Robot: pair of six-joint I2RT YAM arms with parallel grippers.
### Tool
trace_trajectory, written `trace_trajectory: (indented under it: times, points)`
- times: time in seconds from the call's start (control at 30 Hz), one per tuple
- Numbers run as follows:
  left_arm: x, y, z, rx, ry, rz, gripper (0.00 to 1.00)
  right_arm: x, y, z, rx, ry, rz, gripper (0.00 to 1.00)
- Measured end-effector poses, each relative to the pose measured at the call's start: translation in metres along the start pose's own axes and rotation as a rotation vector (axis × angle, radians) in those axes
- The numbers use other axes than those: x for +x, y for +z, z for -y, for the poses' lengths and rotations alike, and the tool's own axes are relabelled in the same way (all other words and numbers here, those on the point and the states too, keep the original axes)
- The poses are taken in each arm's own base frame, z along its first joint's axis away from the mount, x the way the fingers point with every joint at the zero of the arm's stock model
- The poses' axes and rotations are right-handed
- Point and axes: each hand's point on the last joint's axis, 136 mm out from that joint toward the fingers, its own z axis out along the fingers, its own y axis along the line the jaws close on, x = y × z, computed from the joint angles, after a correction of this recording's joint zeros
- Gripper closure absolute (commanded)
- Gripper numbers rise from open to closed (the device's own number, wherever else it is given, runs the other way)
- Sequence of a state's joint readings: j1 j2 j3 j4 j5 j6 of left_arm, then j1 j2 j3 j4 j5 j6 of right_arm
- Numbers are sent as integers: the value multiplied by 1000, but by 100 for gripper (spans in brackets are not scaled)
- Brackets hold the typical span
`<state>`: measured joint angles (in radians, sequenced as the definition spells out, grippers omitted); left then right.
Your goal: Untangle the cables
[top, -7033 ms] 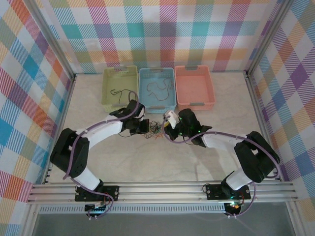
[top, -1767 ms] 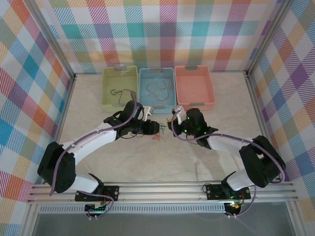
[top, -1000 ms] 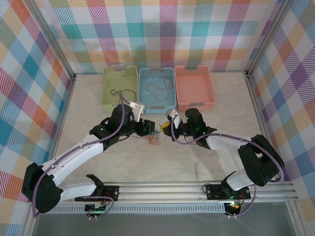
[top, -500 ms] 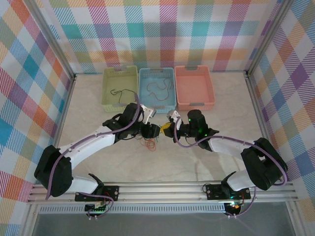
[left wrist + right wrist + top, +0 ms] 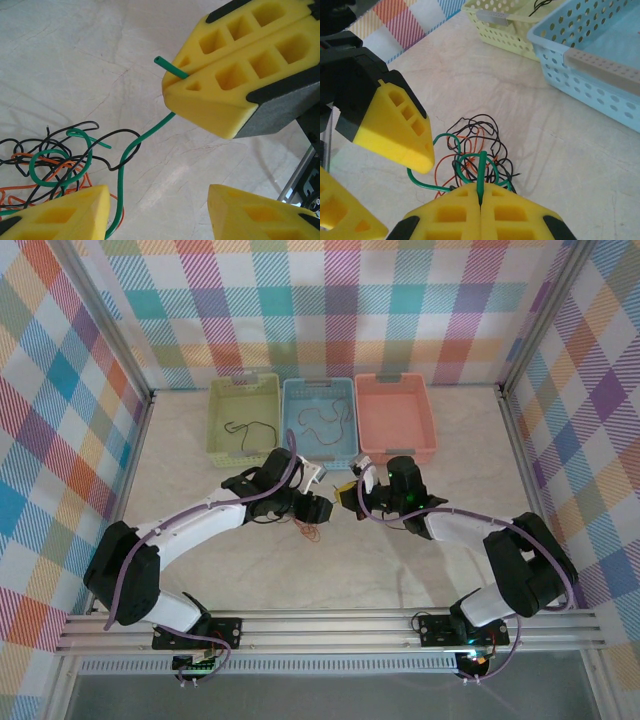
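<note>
The right claw [image 5: 480,195] pinches the green cable [image 5: 481,170] — the cables [image 5: 52,167] lie tangled beside the spread left claw [image 5: 159,200].

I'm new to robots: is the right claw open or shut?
Shut: the right gripper is clamped tight on a green cable, no gap showing.

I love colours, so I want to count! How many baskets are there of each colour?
Yellow-green basket: 1
Blue basket: 1
Salmon-pink basket: 1
Total: 3
</note>
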<state>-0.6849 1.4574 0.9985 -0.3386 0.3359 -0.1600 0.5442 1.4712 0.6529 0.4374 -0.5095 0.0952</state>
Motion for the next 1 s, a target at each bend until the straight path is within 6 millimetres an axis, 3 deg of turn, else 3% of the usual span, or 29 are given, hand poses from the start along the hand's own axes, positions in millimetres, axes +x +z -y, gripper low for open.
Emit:
trace_trajectory:
  times: [0.43, 0.63, 0.73, 1.0]
  points:
    - [1, -3, -20, -152, 17, -16, 44, -7, -2, -5, -24, -2, 32, 100]
    - [9, 13, -20, -158, 31, -84, 54, -9, -8, -2, 6, -4, 47, 100]
    - [15, 20, -19, -158, 41, -114, 54, -9, -9, 2, 23, -1, 51, 100]
    - [16, 19, -18, -157, 43, -125, 57, -9, -12, 7, 53, 4, 58, 100]
